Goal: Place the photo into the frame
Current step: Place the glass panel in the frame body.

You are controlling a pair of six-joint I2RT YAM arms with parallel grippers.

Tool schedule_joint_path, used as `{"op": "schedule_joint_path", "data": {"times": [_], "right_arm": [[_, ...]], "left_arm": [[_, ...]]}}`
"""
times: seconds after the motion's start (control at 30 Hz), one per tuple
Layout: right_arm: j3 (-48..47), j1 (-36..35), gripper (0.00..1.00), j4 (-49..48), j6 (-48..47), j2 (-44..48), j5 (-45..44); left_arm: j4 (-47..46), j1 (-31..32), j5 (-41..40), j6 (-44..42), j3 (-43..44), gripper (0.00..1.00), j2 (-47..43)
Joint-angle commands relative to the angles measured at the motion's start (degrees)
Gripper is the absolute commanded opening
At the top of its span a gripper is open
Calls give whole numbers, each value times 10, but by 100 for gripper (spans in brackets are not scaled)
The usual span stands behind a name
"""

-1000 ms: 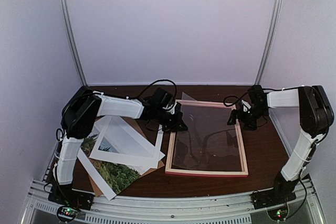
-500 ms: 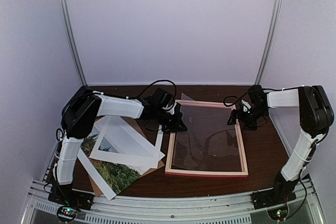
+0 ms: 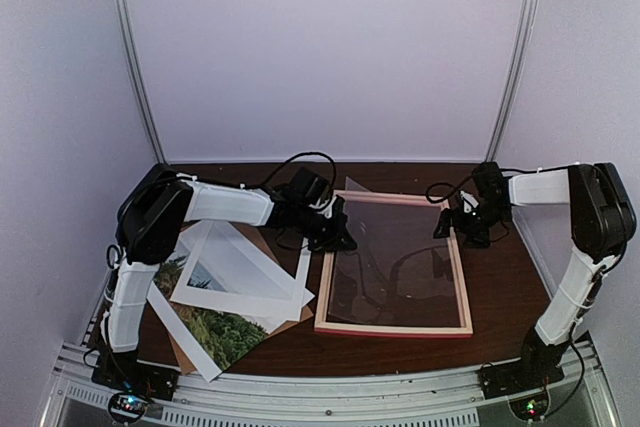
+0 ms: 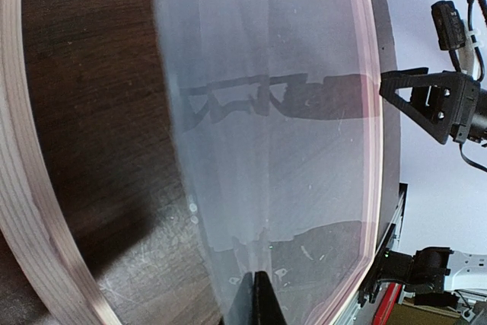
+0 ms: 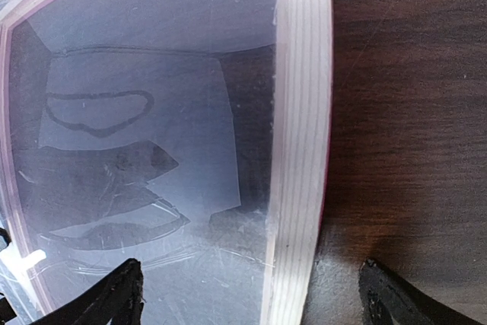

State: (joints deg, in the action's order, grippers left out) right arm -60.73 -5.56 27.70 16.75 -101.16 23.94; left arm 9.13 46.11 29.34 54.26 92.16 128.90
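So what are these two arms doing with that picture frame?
The frame lies flat on the table. The left arm's fingers are shut on the edge of a clear pane, which looks raised on that side. The right arm's fingers stand open, one on each side of the frame's right rail. The photo lies off to the left under a white mat, not yet in the frame.

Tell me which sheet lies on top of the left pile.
The white rectangular mat with a cut-out window; the green landscape photo and brown board lie under it.
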Motion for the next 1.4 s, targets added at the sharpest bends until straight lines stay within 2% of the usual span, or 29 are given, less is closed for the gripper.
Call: {"op": "schedule_joint_path", "data": {"times": [0.0,1.37], "right_arm": [[-3,-3,98,2,4,21,-14],[-11,-2,98,2,18,40,-35]], "left_arm": [[1,-2,9,-14,2,0,-26],[1,-1,10,-14,-4,0,-33]]}}
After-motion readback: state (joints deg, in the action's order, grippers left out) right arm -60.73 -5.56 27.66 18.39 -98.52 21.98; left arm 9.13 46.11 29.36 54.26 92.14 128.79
